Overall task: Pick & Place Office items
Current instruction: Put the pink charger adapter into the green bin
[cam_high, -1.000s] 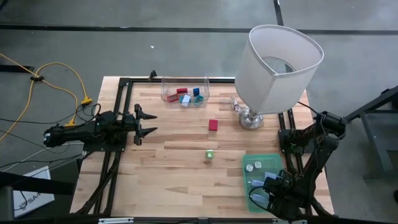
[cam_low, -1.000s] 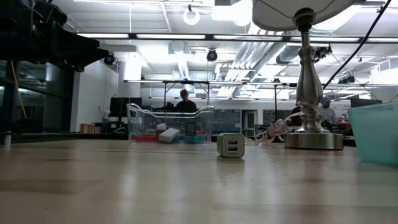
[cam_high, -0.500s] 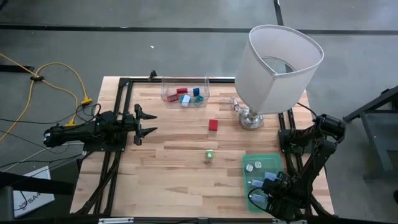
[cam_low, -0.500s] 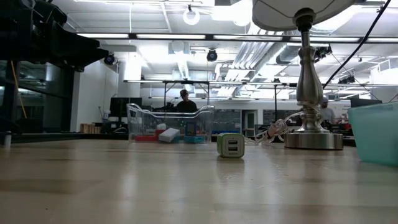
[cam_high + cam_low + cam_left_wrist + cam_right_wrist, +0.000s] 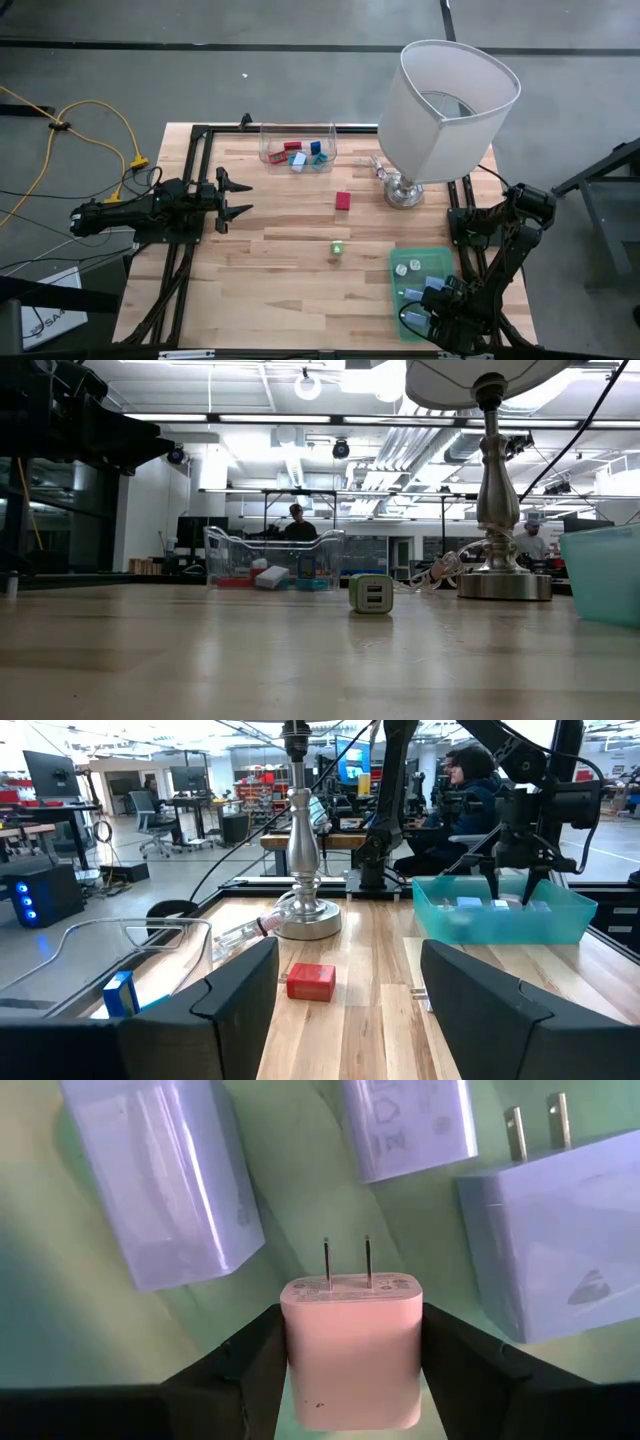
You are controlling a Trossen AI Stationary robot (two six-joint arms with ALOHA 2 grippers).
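My right gripper (image 5: 352, 1360) points down into the teal bin (image 5: 420, 262) at the table's near right and is shut on a pink plug-in charger (image 5: 352, 1340), prongs showing. Pale blue chargers (image 5: 165, 1180) lie on the bin floor around it. A red block (image 5: 343, 201) and a small green charger (image 5: 337, 248) lie on the table's middle. A clear container (image 5: 298, 147) at the far edge holds several red, blue and white items. My left gripper (image 5: 240, 197) waits open at the table's left, pointing level. My right gripper pinches the pink charger by its two opposite sides (image 5: 292, 1350) between its two fingers. The fingers come from above, pointing down. The prongs point away, level, toward the other chargers. Whether the charger rests on the bin floor or hangs clear, I cannot tell.
A big white lamp (image 5: 440, 110) stands at the far right, its metal base (image 5: 404, 191) on the table and its cord (image 5: 378, 165) beside the clear container. Bare wood lies between the left gripper and the teal bin. People sit at desks beyond the table.
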